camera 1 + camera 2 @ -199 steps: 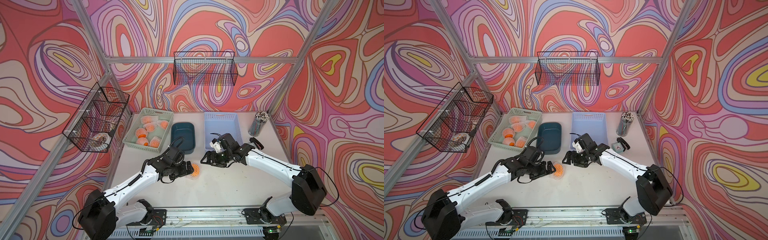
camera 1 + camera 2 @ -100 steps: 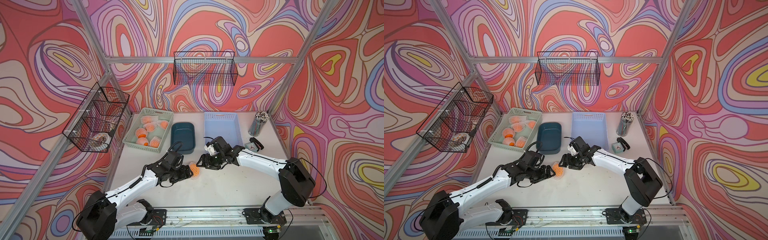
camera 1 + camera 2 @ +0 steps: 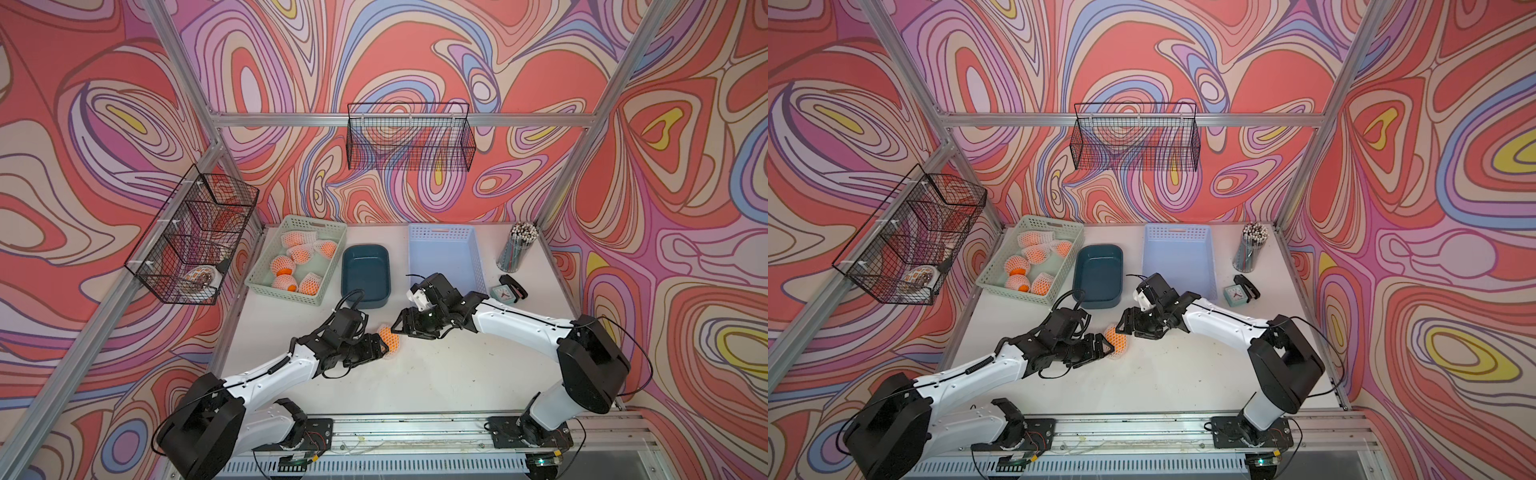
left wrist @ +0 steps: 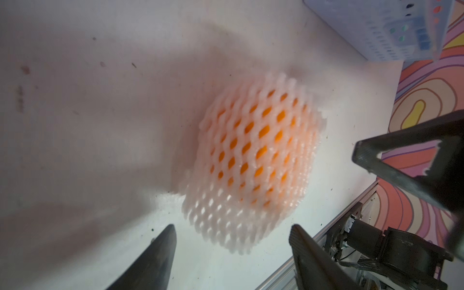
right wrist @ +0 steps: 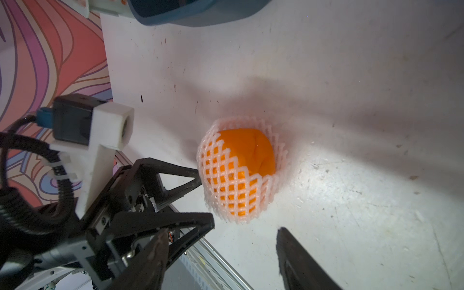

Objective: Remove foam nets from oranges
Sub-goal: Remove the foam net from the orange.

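The left gripper (image 4: 232, 227) stands wide open, straddling the loose end of the foam net (image 4: 251, 163). One fingertip (image 5: 190, 173) touches the mesh, with no clamp evident. The right gripper (image 5: 221, 230) is spread, holds nothing and sits just short of the half-exposed orange (image 5: 253, 153), which lies on the white table (image 5: 351, 200).

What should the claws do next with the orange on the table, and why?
Probably the left claw should close on the loose end of the foam net. Its open jaws straddle that end, and the orange peeks out bare on the side facing the open right claw.
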Robot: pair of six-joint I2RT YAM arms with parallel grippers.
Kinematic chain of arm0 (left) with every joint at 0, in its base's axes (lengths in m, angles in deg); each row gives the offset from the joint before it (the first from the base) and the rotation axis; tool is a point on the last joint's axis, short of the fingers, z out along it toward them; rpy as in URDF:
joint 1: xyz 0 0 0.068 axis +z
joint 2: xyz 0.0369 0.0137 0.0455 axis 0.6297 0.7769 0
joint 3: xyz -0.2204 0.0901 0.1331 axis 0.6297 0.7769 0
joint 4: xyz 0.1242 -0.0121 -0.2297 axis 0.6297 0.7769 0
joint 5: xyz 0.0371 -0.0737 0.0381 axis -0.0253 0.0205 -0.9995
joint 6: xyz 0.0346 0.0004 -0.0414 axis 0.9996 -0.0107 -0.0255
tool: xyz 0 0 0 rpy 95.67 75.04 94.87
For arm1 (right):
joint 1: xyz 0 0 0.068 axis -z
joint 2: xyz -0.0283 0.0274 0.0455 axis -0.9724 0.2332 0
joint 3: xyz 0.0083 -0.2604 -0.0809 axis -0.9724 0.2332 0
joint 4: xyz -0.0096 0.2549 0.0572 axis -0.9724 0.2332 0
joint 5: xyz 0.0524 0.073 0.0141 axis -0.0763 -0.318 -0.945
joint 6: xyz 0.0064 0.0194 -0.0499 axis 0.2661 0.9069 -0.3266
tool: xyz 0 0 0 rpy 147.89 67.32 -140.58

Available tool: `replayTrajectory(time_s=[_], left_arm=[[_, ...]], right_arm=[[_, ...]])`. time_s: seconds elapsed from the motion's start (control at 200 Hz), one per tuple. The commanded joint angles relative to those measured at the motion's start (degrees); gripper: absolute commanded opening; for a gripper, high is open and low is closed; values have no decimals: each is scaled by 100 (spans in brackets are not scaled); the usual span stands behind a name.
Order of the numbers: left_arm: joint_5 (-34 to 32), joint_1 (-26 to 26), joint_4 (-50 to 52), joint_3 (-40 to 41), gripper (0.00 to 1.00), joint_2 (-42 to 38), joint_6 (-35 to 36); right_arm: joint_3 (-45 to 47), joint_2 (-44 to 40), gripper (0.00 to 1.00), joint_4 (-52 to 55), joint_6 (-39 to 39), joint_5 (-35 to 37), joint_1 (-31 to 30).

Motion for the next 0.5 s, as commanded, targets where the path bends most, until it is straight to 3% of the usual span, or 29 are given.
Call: replayTrajectory(time_s=[0.0, 0.295, 0.496], left_arm=[[42, 34, -469, 121, 72, 121, -112], [144, 35, -753, 130, 70, 332, -81], [205, 35, -886, 20, 61, 633, 9]], right_arm=[[7, 74, 70, -55, 12, 66, -46], [-2, 65, 69, -45, 13, 95, -55], [-37, 105, 68, -54, -15, 92, -52]])
